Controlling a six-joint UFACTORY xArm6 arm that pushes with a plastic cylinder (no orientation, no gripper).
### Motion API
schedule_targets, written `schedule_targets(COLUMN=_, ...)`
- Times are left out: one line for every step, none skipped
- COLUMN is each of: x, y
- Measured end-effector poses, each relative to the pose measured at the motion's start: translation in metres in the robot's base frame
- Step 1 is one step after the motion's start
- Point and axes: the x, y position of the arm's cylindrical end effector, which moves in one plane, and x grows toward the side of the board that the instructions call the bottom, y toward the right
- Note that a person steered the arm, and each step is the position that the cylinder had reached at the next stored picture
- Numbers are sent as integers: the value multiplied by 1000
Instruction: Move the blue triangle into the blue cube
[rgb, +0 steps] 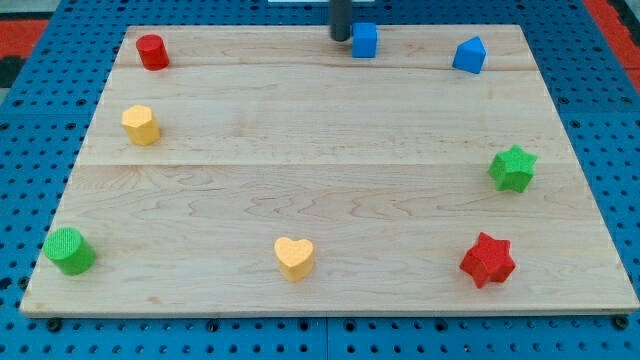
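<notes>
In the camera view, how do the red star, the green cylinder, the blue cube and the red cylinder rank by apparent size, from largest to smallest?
1. red star
2. green cylinder
3. blue cube and red cylinder: these look about alike, so I do not rank them.
The first two sit at the view's bottom, likely nearer the camera, so true sizes stay unsure.

Rod upright at view's top; my tip (342, 39) on board.
</notes>
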Motion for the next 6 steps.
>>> schedule_targets(x=23, y=51)
schedule_targets(x=10, y=57)
schedule_targets(x=-9, y=122)
schedule_targets(x=0, y=193)
schedule_targets(x=29, y=204)
schedule_targets(x=36, y=170)
